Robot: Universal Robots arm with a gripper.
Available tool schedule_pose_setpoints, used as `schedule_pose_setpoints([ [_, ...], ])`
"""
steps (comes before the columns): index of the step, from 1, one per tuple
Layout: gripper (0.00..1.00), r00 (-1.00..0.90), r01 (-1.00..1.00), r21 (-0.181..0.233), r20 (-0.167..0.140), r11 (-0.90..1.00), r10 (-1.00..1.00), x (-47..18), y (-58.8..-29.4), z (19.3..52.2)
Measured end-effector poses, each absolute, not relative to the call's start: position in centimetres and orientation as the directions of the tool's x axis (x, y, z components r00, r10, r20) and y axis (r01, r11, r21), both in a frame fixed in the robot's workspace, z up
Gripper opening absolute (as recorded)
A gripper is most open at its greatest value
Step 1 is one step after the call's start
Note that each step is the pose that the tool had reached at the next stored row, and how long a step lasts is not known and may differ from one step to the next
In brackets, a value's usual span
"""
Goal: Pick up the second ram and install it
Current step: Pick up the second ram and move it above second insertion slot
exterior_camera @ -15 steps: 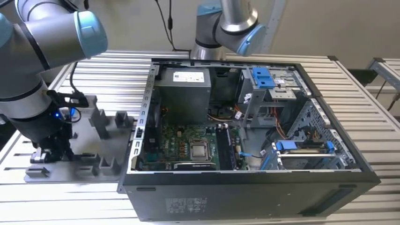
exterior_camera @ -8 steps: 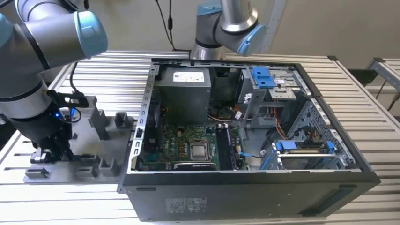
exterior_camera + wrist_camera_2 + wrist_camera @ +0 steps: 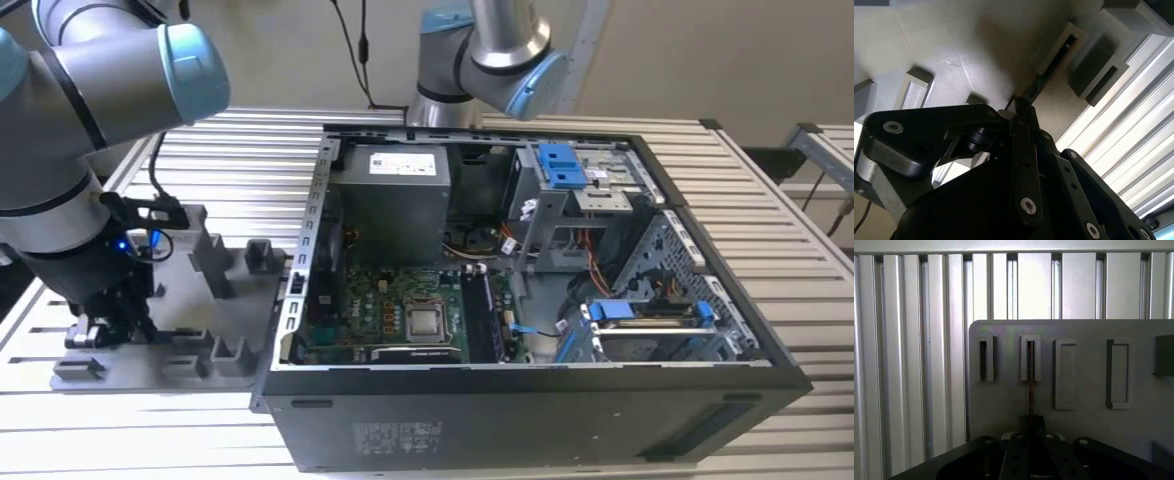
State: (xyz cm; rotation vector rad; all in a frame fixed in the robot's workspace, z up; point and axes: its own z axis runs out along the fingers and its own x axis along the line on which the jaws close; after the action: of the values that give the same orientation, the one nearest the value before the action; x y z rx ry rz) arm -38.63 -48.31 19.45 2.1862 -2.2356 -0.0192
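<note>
1. The step in hand is the pick-up. The arm is down over the grey holder [image 3: 200,365], which lies on the slatted counter [image 3: 747,200], and the pincer [image 3: 1030,422] is at one of its slots.
2. In both wrist views the second ram [image 3: 1030,385] is seen edge-on as a thin dark strip. Its near end runs in between the pincer's tips and its far end sits in the slot [image 3: 1024,357] straight ahead of them.
3. The pincer appears clamped onto the stick's near end, with no gap visible on either side.
4. The open computer case [image 3: 534,400] stands well apart from the pincer, past the holder, so installing has not begun.
5. Freeing the stick likely calls for a straight pull along the slot without twisting, since the walls sit close to it.
</note>
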Motion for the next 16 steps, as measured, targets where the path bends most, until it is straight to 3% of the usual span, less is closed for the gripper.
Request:
schedule_pose_setpoints([
  [16,0.14,-0.022,-1.0,0.019,0.003,0.022,-1.0,-38.63,-48.31,20.51],
])
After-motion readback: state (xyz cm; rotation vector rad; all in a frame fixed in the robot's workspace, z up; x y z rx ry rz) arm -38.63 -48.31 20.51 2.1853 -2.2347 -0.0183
